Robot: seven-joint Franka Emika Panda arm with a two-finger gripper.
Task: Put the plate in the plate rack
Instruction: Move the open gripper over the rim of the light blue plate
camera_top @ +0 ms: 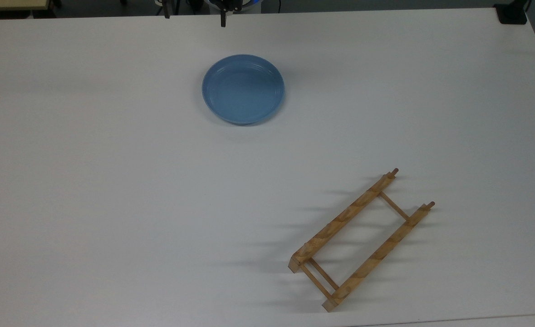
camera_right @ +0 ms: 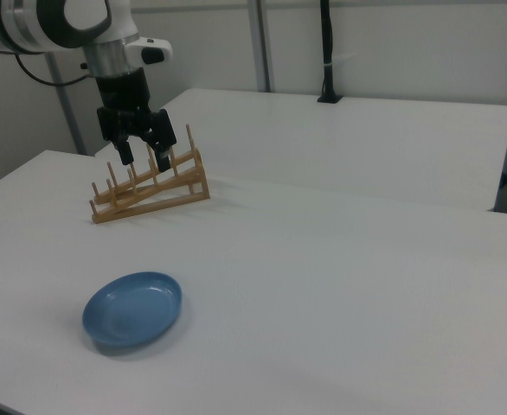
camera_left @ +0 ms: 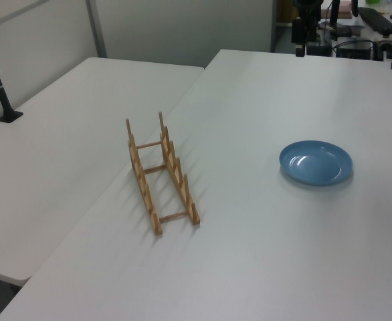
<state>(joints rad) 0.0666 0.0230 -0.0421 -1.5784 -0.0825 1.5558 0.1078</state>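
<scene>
A light-blue plate (camera_top: 243, 89) (camera_left: 316, 162) (camera_right: 133, 309) lies flat and right side up on the white table (camera_top: 113, 190), in the upper middle of the top view. The wooden plate rack (camera_top: 360, 238) (camera_left: 161, 175) (camera_right: 150, 192) stands apart from it, toward the top view's lower right, with nothing in it. My gripper (camera_right: 144, 158) (camera_top: 195, 14) hangs open and holds nothing, high above the table. At the top view's upper edge it sits beyond the plate. In the right view its fingers overlap the rack, which stands farther back.
A second white table (camera_left: 62, 154) adjoins this one beyond the rack. A black post on a clamp (camera_left: 1, 93) (camera_right: 327, 52) (camera_top: 511, 13) stands on that side. Desks with equipment (camera_left: 376, 27) lie behind the arm's base.
</scene>
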